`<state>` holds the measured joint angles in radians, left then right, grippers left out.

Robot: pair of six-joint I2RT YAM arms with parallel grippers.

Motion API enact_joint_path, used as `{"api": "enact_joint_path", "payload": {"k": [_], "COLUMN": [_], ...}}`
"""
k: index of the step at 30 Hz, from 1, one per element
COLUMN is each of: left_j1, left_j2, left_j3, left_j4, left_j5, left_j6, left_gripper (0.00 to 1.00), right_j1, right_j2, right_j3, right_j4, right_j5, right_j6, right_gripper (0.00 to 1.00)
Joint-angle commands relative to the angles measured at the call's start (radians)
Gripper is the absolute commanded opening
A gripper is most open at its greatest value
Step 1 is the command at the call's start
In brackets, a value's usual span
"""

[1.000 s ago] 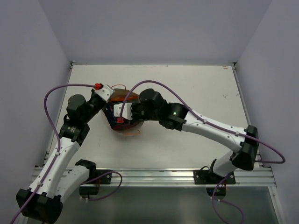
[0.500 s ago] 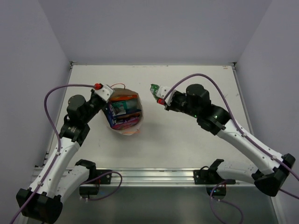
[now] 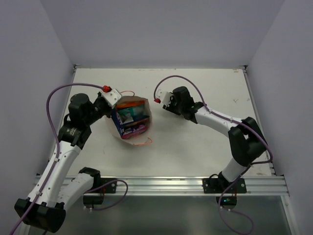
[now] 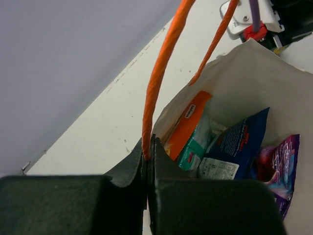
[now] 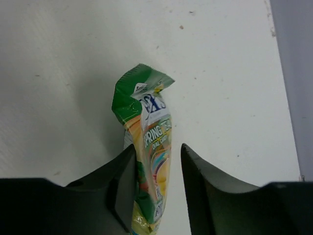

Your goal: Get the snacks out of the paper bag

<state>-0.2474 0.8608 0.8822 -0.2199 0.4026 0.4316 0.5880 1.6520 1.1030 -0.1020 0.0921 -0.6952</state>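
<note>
The paper bag [image 3: 131,120] stands left of the table's middle with its mouth up; it also shows in the left wrist view [image 4: 254,73]. My left gripper [image 3: 111,97] [image 4: 148,147] is shut on its orange loop handle [image 4: 156,83]. Inside lie an orange packet [image 4: 188,122], a teal one [image 4: 195,147], a blue-white one [image 4: 239,139] and a purple one [image 4: 279,161]. My right gripper [image 3: 165,104] [image 5: 157,166] is low over the table right of the bag. Its jaws stand apart around a green-yellow packet [image 5: 151,132], which touches only the left finger.
The white table [image 3: 195,147] has walls at the back and both sides. A second orange handle [image 3: 142,142] hangs at the bag's near side. The right gripper's red-tipped cable end [image 4: 254,32] shows beyond the bag's rim.
My right gripper came out of the bag with the green-yellow packet, carried it right and lowered it to the table. The left gripper kept its hold on the handle.
</note>
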Motion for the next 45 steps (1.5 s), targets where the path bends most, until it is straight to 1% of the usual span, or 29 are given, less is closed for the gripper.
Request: {"api": "enact_joint_path", "payload": {"k": [1, 2, 3, 4, 6, 8, 10, 11, 15, 17, 19, 21, 22, 24, 26, 30, 36, 40, 45], "left_j1": [-0.001, -0.001, -0.001, -0.001, -0.001, -0.001, -0.001, -0.001, 0.0, -0.001, -0.001, -0.001, -0.001, -0.001, -0.001, -0.001, -0.001, -0.001, -0.001], "left_j2": [-0.006, -0.006, -0.005, -0.003, 0.003, 0.006, 0.003, 0.001, -0.014, -0.014, -0.014, -0.02, -0.023, -0.031, -0.039, -0.051, -0.051, -0.045, -0.046], "left_j3": [0.103, 0.106, 0.107, 0.106, 0.101, 0.1, 0.08, 0.08, 0.083, 0.093, 0.112, 0.121, 0.124, 0.127, 0.121, 0.103, 0.092, 0.097, 0.095], "left_j4": [-0.053, -0.061, -0.064, -0.064, -0.068, -0.081, -0.082, -0.087, -0.102, -0.124, -0.14, -0.154, -0.157, -0.165, -0.168, -0.17, -0.168, -0.17, -0.17], "left_j5": [0.042, 0.044, 0.047, 0.051, 0.054, 0.054, 0.048, 0.048, 0.05, 0.051, 0.053, 0.059, 0.064, 0.08, 0.1, 0.123, 0.159, 0.168, 0.183], "left_j6": [0.056, 0.058, 0.059, 0.061, 0.062, 0.062, 0.068, 0.07, 0.067, 0.065, 0.065, 0.065, 0.067, 0.065, 0.071, 0.079, 0.085, 0.082, 0.078], "left_gripper": [0.0, 0.0, 0.0, 0.0, 0.0, 0.0, 0.0, 0.0, 0.0, 0.0, 0.0, 0.0, 0.0, 0.0, 0.0, 0.0, 0.0, 0.0, 0.0], "right_j1": [0.045, 0.055, 0.077, 0.091, 0.142, 0.167, 0.222, 0.222, 0.321, 0.354, 0.389, 0.424, 0.435, 0.47, 0.492, 0.526, 0.529, 0.529, 0.53], "right_j2": [-0.032, -0.046, -0.066, -0.093, -0.194, -0.3, -0.383, -0.403, -0.46, -0.462, -0.433, -0.397, -0.356, -0.31, -0.241, -0.132, -0.003, 0.049, 0.078], "right_j3": [0.052, 0.063, 0.067, 0.069, 0.063, 0.08, 0.11, 0.124, 0.191, 0.24, 0.279, 0.33, 0.343, 0.385, 0.414, 0.426, 0.44, 0.429, 0.39], "right_j4": [0.011, -0.019, -0.051, -0.098, -0.129, -0.194, -0.261, -0.283, -0.353, -0.386, -0.425, -0.453, -0.458, -0.472, -0.484, -0.47, -0.458, -0.427, -0.345], "right_j5": [-0.04, -0.052, -0.064, -0.075, -0.08, -0.121, -0.169, -0.175, -0.181, -0.195, -0.239, -0.244, -0.236, -0.223, -0.2, -0.16, -0.143, -0.127, -0.094], "right_j6": [0.039, 0.051, 0.066, 0.066, 0.071, 0.077, 0.088, 0.088, 0.063, 0.051, 0.037, 0.016, 0.008, -0.018, -0.035, -0.079, -0.105, -0.112, -0.131], "right_gripper": [0.45, 0.5, 0.6, 0.63, 0.69, 0.7, 0.7, 0.7, 0.7, 0.7, 0.7, 0.69, 0.68, 0.63, 0.61, 0.6, 0.58, 0.56, 0.49]}}
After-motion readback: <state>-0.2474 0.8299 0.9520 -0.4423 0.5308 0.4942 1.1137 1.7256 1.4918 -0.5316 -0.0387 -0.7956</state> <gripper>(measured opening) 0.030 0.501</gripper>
